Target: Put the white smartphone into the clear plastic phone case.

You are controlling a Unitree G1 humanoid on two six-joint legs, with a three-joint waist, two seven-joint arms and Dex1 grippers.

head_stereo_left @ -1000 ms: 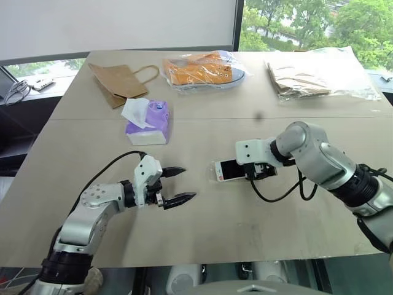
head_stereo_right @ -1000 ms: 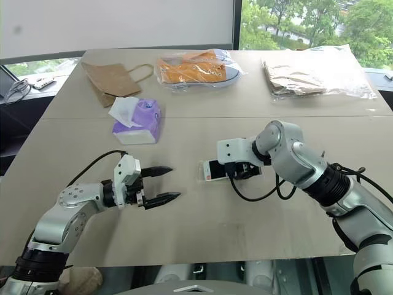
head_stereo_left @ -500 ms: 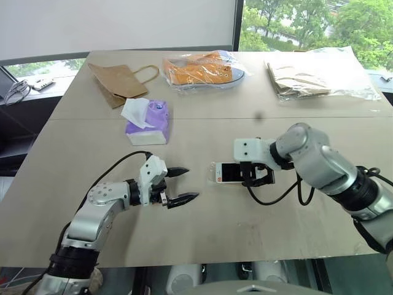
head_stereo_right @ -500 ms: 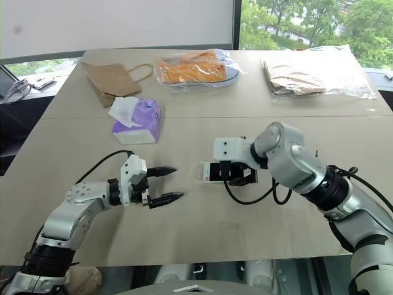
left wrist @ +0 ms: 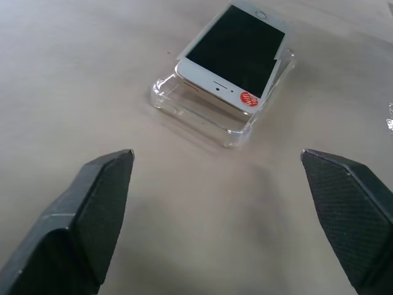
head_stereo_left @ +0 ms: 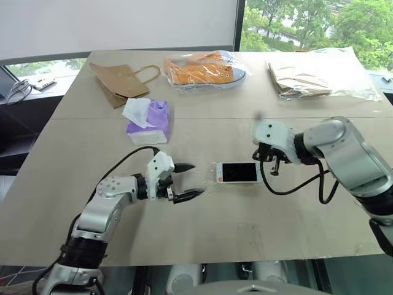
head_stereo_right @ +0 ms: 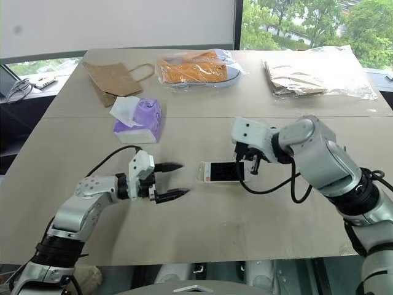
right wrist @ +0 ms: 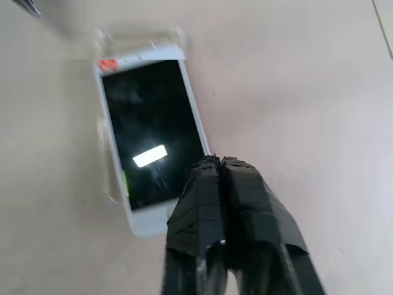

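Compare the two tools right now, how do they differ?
The left tool has its fingers spread wide, while the right tool is shut with nothing in it. The left tool sits low beside the white smartphone; the right tool hangs raised just past its other end. Both aim at the phone.

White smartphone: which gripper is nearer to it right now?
Right. The right gripper hangs shut just off the white smartphone; the left gripper is open, farther off.
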